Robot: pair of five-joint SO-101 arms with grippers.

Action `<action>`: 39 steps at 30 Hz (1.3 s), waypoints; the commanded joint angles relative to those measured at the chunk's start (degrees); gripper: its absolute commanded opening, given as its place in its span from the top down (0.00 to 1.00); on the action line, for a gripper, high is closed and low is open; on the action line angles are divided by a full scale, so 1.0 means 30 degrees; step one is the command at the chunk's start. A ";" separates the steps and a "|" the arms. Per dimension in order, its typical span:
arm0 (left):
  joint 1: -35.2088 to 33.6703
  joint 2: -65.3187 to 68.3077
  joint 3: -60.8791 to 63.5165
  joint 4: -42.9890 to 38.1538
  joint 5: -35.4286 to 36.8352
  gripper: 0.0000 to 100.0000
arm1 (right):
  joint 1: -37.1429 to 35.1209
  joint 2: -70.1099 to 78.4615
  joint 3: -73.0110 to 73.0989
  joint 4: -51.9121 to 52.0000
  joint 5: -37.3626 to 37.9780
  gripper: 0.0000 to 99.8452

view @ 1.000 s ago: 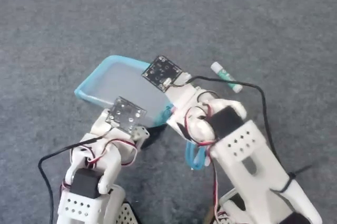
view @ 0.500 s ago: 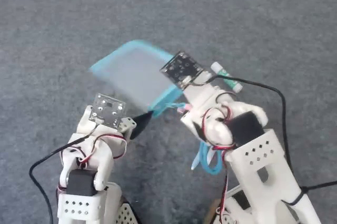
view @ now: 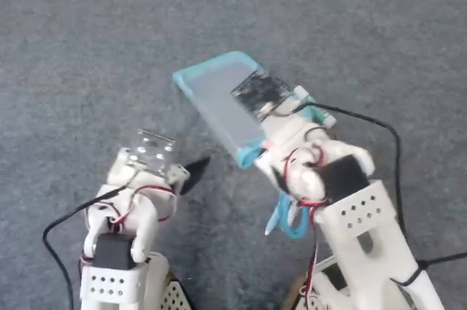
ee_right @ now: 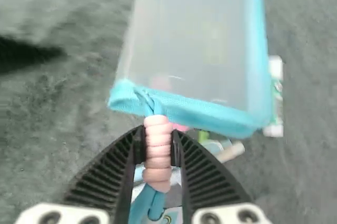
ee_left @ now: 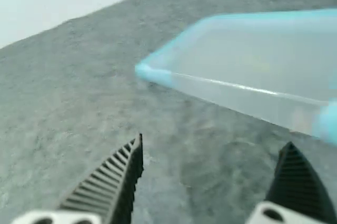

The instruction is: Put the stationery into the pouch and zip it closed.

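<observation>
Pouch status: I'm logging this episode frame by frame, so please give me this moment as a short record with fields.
pouch: translucent with blue trim, out over the grey surface; resting or lifted, cannot tell
right end effector: shut on the pink pull at the pouch's end
left end effector: open, holding nothing, apart from the pouch
tube: white and green, lying outside the pouch, beside it
pouch contents: cannot tell
</observation>
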 commanded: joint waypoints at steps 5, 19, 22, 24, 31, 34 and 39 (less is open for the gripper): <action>0.1582 -0.0059 -0.1187 0.0645 0.0733 0.60 | -0.1216 0.0542 -0.1260 -0.0396 -0.0938 0.99; 0.1436 0.0088 -0.1070 -0.0264 0.1084 0.60 | -0.3443 0.0220 -0.1963 0.0982 -0.0938 0.99; 0.0967 0.0088 -0.0777 -0.0586 0.1026 0.60 | -0.3414 -0.0806 -0.2022 0.1275 -0.0938 0.99; 0.0264 0.0088 -0.0425 -0.1348 0.1026 0.60 | -0.3414 -0.1656 -0.1963 0.1509 -0.0762 0.99; -0.0352 0.0117 -0.0161 -0.1729 0.0996 0.60 | -0.3414 -0.2886 -0.1963 0.2125 -0.0264 0.99; -0.0381 0.0117 -0.0132 -0.1758 0.0996 0.60 | -0.3414 -0.3004 -0.1993 0.2183 -0.0264 0.99; -0.1260 0.0117 0.0044 -0.2256 0.1084 0.60 | -0.3443 -0.3062 -0.2403 0.2769 -0.0205 0.99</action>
